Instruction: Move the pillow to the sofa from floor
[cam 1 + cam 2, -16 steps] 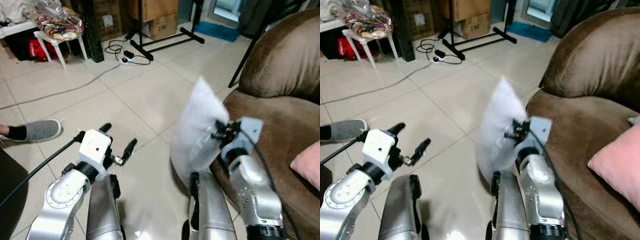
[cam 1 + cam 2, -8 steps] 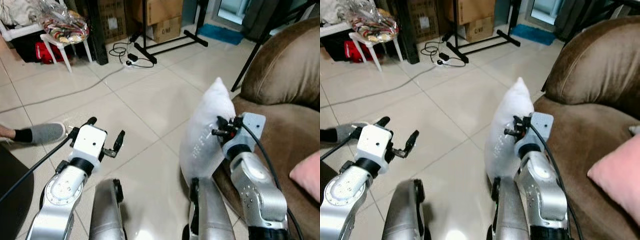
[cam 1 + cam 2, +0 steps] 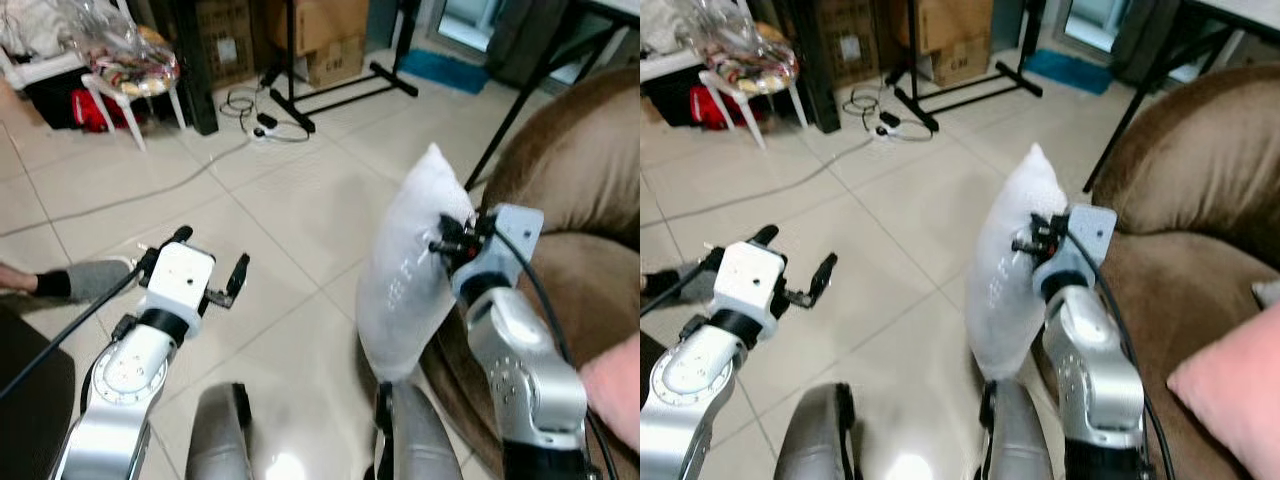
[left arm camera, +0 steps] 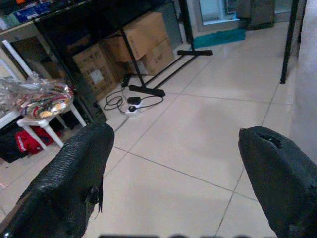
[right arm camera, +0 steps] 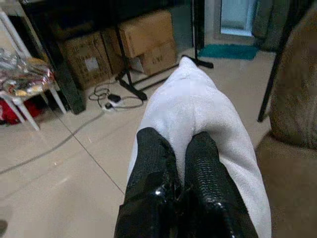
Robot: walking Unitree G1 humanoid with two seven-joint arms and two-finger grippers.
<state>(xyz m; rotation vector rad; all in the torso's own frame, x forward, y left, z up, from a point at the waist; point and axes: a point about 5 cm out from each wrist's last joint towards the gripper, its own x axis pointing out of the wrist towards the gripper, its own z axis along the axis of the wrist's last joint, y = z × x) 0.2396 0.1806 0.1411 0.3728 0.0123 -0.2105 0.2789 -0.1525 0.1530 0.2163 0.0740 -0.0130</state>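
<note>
Pillow (image 3: 410, 265): white, upright, lifted off the floor (image 3: 290, 200), touching the sofa's front edge, at 3 o'clock of centre.
Right claw (image 5: 179, 163): clenched on the pillow's near edge, fingers (image 5: 153, 163) pinching the fabric.
Sofa (image 3: 570, 200): brown, at 3 o'clock; pink cushion (image 3: 1230, 385) on the seat.
Left claw (image 3: 210, 268): released, fingers spread, at 8 o'clock over floor tiles.
Shoe (image 3: 85, 280): grey, at 9 o'clock.

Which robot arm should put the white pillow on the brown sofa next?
The right one, probably. The right gripper is already pinched shut on the white pillow, holding it up beside the brown sofa. The left gripper is open with nothing in it, out over the floor tiles, farther from the sofa.
</note>
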